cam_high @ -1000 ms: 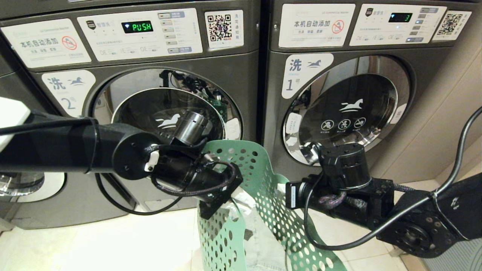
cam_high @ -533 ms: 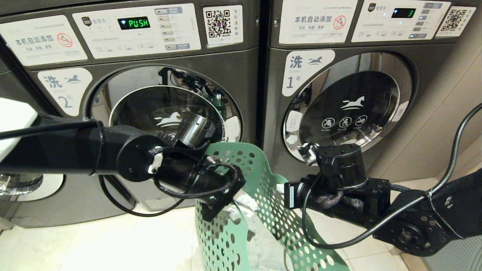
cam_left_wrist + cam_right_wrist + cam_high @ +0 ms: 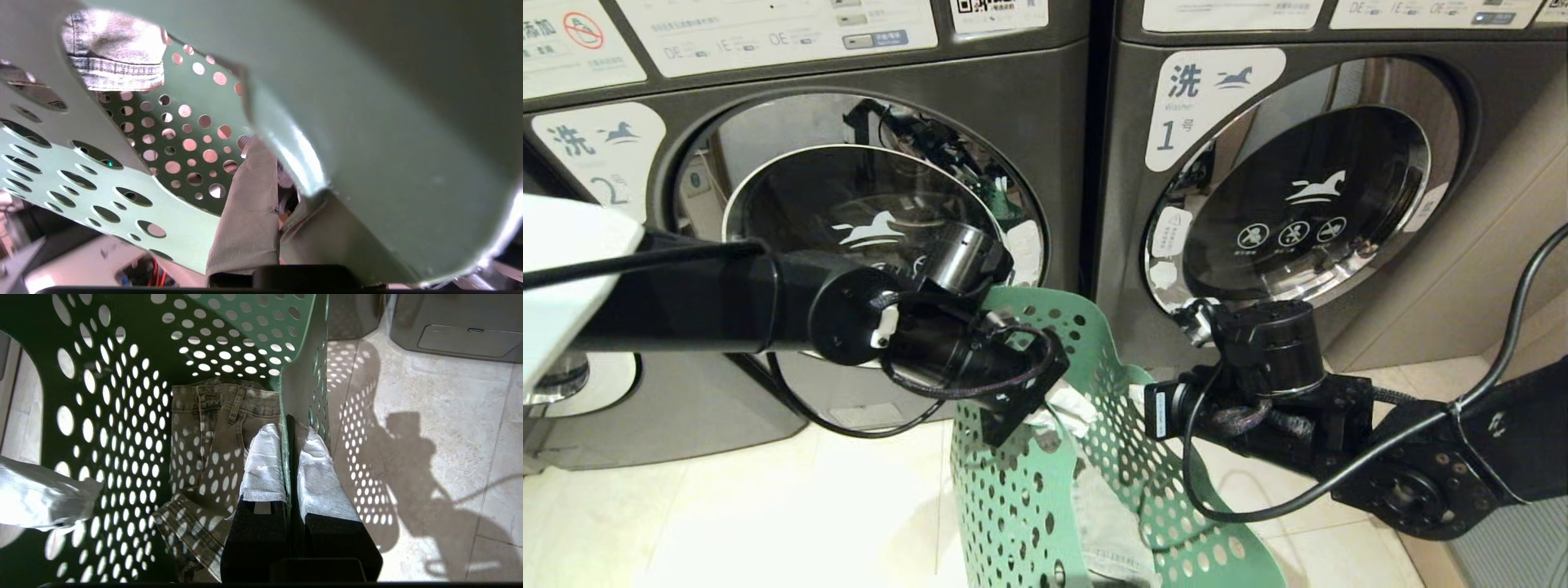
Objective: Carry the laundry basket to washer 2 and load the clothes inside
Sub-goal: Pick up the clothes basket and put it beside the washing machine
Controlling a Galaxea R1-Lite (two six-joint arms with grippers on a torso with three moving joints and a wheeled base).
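Observation:
The green holed laundry basket (image 3: pixel 1013 490) hangs in front of washer 2 (image 3: pixel 849 204), between both arms. The washer's round glass door is closed. My left gripper (image 3: pixel 1054 408) is shut on the basket's near rim (image 3: pixel 388 122); one cloth-wrapped finger (image 3: pixel 245 212) lies inside the wall. My right gripper (image 3: pixel 1135 400) is shut on the opposite wall (image 3: pixel 302 375), with a white-wrapped finger (image 3: pixel 265 465) on each side. The clothes (image 3: pixel 212 428), pale folded denim, lie on the basket's bottom and show in the head view (image 3: pixel 1107 523) and the left wrist view (image 3: pixel 118 61).
Washer 1 (image 3: pixel 1298 204) stands to the right, door closed, with a beige wall (image 3: pixel 1519 245) beyond it. Pale floor tiles (image 3: pixel 768 506) lie below the basket. Another machine's door (image 3: pixel 572 384) shows low at the far left, and a grille (image 3: pixel 1503 563) at the lower right.
The whole head view has shifted: both washers slid up and their control panels partly left the picture, so the camera moved. Both grippers keep their hold on the basket.

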